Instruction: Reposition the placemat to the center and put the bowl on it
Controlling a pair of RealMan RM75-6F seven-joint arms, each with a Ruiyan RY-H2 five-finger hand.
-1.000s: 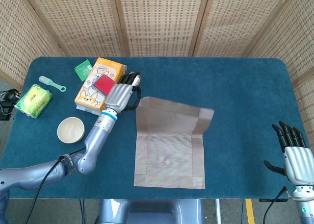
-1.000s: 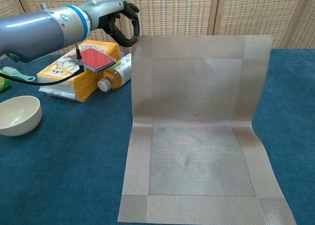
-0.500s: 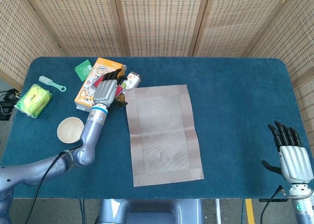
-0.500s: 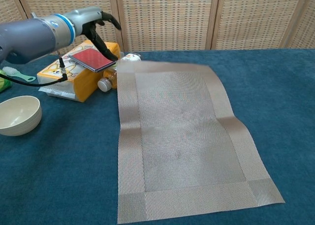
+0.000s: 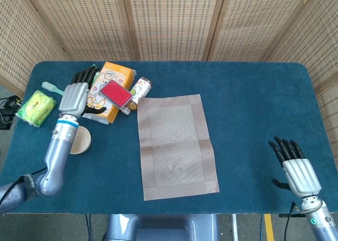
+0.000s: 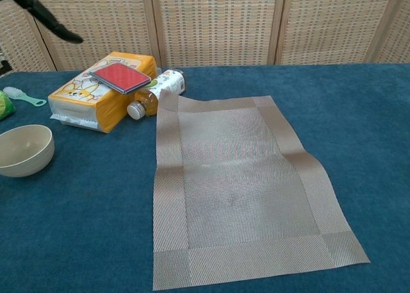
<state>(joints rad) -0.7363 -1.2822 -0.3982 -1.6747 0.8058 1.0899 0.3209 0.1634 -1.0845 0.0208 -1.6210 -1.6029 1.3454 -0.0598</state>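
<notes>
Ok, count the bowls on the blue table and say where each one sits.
1: a cream round bowl near the table's left edge, beside the grey woven placemat, not on it, partly behind the left arm in the head view. Nothing suggests another.

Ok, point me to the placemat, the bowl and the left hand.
placemat (image 5: 176, 146), head view, middle of its woven centre panel
bowl (image 6: 24, 150), chest view, outer side wall
left hand (image 5: 75, 97), head view, back of the hand

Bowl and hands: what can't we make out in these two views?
- Bowl: head view, left arm covers most of it; chest view, left edge cuts it.
- Left hand: chest view shows only fingertips at the top edge.
- Right hand: absent from chest view.
- Bottle: label too small to read.
</notes>
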